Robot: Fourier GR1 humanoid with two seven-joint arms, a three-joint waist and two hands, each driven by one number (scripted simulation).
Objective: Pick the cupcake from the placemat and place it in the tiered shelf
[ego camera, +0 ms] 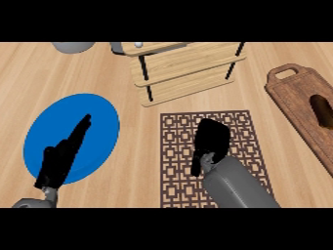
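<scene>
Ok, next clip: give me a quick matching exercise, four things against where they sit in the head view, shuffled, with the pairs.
Things:
1. tiered shelf
2. blue plate
3. cutting board
4. placemat

Places:
A. at the view's right, holding a brown item
B. under the right hand
C. at the top centre, pale wood with black posts
D. at the view's left, under the left hand

Pairs: 1-C, 2-D, 3-A, 4-B
</scene>
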